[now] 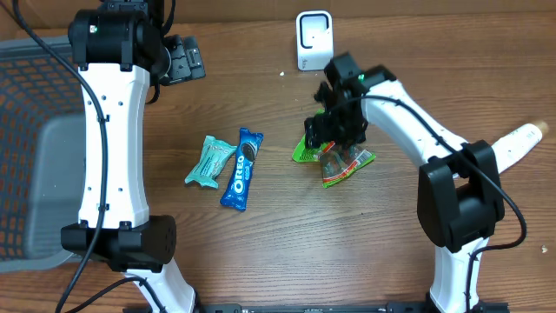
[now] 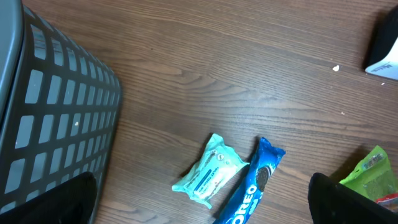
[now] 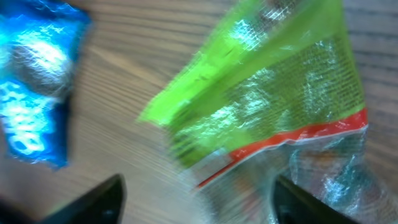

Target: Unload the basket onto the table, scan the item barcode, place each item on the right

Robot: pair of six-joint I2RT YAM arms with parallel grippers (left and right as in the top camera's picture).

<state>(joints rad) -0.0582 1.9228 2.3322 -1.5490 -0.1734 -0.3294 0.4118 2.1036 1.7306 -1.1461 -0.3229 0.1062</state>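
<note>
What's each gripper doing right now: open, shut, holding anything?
Left gripper: jaws open, nothing between them.
Right gripper: jaws open over the green bag, not clamped on it.

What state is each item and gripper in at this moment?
Green and clear plastic bag with orange stripe: on the table, not clamped.
Blue Oreo pack: lying flat, untouched.
Mint-green wrapped packet: lying flat, untouched.
White barcode scanner: standing upright.
Grey mesh basket: contents unclear.
Left gripper: open, empty.
Right gripper: open, over the bag.
</note>
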